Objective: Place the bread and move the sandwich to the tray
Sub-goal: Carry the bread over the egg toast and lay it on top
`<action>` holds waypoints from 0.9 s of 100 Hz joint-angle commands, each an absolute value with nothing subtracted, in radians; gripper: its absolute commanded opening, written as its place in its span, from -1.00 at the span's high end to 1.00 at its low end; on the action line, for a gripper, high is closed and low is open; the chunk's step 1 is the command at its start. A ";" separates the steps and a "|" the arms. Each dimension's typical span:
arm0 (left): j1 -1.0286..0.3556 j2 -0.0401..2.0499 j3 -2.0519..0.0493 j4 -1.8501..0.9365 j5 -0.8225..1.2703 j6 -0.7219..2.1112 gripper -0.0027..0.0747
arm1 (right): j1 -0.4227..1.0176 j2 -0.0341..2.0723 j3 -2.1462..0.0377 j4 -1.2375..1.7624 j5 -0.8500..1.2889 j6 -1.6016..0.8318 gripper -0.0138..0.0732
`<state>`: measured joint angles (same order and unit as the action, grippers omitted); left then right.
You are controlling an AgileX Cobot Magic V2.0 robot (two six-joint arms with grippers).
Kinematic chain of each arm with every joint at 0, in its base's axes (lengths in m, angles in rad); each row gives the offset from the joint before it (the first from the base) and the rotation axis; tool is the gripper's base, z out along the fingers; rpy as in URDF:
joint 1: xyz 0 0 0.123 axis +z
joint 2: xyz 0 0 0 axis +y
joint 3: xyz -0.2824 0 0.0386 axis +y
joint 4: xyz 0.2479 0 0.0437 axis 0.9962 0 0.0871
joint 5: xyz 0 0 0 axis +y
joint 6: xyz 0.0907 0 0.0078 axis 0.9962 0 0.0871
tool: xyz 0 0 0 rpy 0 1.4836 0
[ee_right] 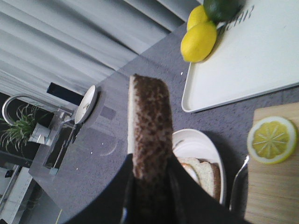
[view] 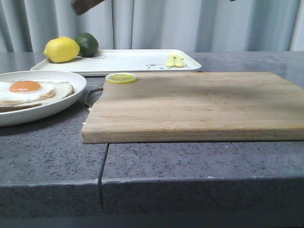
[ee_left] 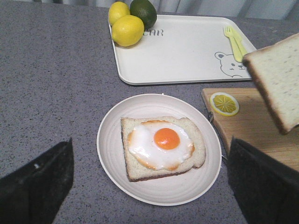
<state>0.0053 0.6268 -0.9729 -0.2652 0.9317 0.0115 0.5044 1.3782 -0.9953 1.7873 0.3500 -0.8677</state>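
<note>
Grey counter; plate (view: 71,95) edge-cropped

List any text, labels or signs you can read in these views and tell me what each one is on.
"CAR": grey capitals printed on the tray, beside the lemons; earlier letters may be hidden behind the fruit.
The same print in the right wrist and front views: too blurred or too small to read.
Bear face drawing on the tray: a picture, no words.
Nothing else legible.
</note>
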 commanded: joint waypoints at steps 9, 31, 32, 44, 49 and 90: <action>0.006 0.628 -0.997 -0.287 0.858 0.009 -0.67 | 0.599 1.473 -1.143 1.850 0.346 -0.885 0.93; 0.006 0.628 -0.997 -0.287 0.858 0.009 -0.67 | 0.696 1.629 -1.271 1.877 0.316 -0.885 0.93; 0.006 0.628 -0.997 -0.287 0.858 0.009 -0.67 | 0.699 1.633 -1.276 1.877 0.314 -0.885 0.93; 0.006 0.628 -0.997 -0.287 0.858 0.009 -0.67 | 0.729 1.697 -1.314 1.880 0.295 -0.885 0.93; 0.006 0.628 -0.997 -0.287 0.858 0.009 -0.67 | 0.738 1.723 -1.326 1.881 0.294 -0.885 0.93; 0.006 0.628 -0.997 -0.287 0.858 0.009 -0.67 | 0.772 1.778 -1.340 1.880 0.257 -0.884 0.93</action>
<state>0.0053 0.6268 -0.9729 -0.2652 0.9317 0.0115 0.7722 1.8202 -1.2993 1.8099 0.2377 -0.8725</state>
